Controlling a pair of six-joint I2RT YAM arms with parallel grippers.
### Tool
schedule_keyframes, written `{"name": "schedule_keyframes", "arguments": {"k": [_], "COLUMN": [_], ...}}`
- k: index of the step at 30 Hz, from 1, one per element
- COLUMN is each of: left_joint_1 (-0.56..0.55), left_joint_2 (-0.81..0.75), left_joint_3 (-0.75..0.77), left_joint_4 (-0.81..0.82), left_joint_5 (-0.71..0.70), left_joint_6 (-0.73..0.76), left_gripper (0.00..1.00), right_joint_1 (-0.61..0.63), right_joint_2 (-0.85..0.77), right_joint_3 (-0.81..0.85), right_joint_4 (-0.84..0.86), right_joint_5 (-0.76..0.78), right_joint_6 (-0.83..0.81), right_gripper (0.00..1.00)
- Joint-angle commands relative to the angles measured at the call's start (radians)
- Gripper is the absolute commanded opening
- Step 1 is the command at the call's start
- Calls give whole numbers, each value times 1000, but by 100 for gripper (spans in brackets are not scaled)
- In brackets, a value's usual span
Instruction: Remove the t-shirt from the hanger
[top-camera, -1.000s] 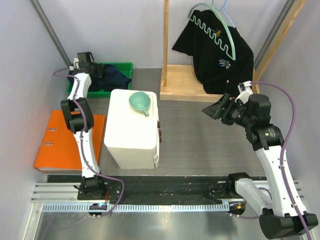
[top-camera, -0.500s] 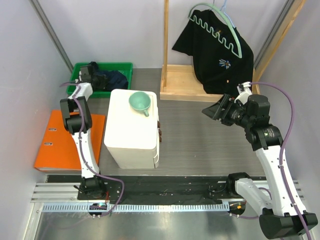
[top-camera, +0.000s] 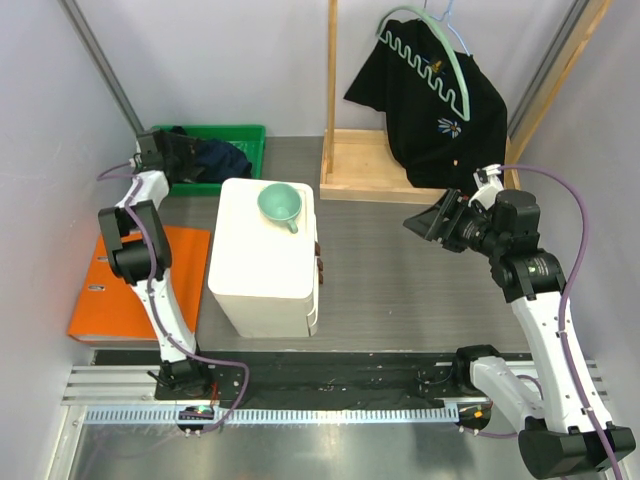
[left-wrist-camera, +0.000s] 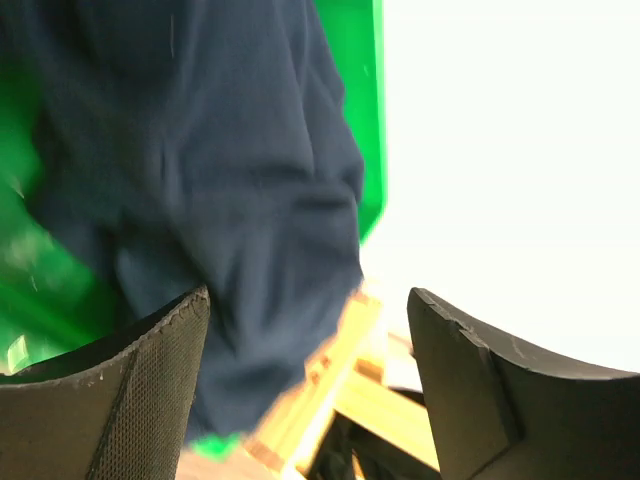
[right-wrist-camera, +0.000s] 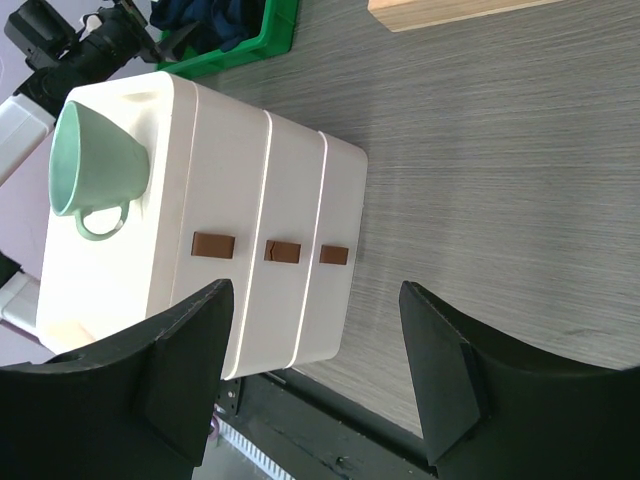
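My right pincer (top-camera: 415, 224) stands wide and empty, near the black t-shirt (top-camera: 420, 110) hanging behind the bare green hanger (top-camera: 462, 72) at the wooden rack (top-camera: 330, 90). Soft, light, floppy cloth, I judge; I'd pinch the lower hem.

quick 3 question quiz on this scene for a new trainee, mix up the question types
1. True or false: the t-shirt is off the green hanger.
2. What stands on the white box? A) a cup B) a bowl C) a binder
3. Fill in: the dark cloth lies in the green ____.
Key: 1 true, the hanger is bare. 2 A. 3 bin.
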Motion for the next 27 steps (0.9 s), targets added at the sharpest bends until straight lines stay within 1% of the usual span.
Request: {"name": "schedule_keyframes", "arguments": {"k": [1,3,4,5,6,7,9,10,11,12,14,15,16,18,19,21,22,25,26,27], "left_joint_1": [1,1,1,3,3,1,1,0,-2,-3,-14,-17,-20,-25,-26,-52,-63,-156,-172,-183], "left_joint_2": [-140,-209,-232,-257,-312,-337,-427,-458,-485,-542,-597,-630,-677,-726,-774,-815,-832,-883,-924,-950], "left_joint_3": [-143,-211,-277,-311,-344,-410,-473,-548,-588,-663,-734,-800,-828,-892,-905,-914,-891,-869,-875,-885], "left_joint_4": [134,160,163,172,219,235,288,333,379,478,558,615,725,819,886,904,912,915,916,916], "left_joint_5": [65,62,54,48,45,43,34,34,31,25,11,-4,-9,-4,-6,10,58,129,135,135], "left_joint_6": [-88,-127,-165,-177,-190,-205,-231,-248,-297,-318,-384,-410,-426,-469,-475,-461,-440,-385,-371,-325], "left_gripper": [79,79,79,79,79,78,77,77,76,75,74,73,73,72,72,73,73,73,73,72], "right_joint_1": [5,5,4,5,4,5,4,5,5,7,5,7,5,7,7,7,7,7,7,5], "right_joint_2": [-16,-17,-22,-28,-29,-32,-37,-39,-40,-40,-42,-42,-42,-43,-43,-43,-42,-34,-33,-33], "right_joint_3": [36,44,52,55,58,61,61,61,61,59,61,59,59,59,59,58,58,62,64,70], "right_joint_4": [19,13,7,7,3,0,-1,-3,-3,-4,-3,-3,-3,-4,-3,-4,-4,-1,-1,-3], "right_joint_5": [-13,-13,-13,-8,-7,-7,-8,-8,-10,-11,-15,-15,-15,-13,-12,-8,-5,4,8,11], "right_joint_6": [-10,-15,-16,-19,-18,-18,-19,-19,-18,-19,-19,-21,-21,-22,-22,-24,-25,-30,-30,-30], "right_gripper": [73,73,73,73,73,73,73,73,73,73,73,73,73,73,73,73,73,73,73,73]}}
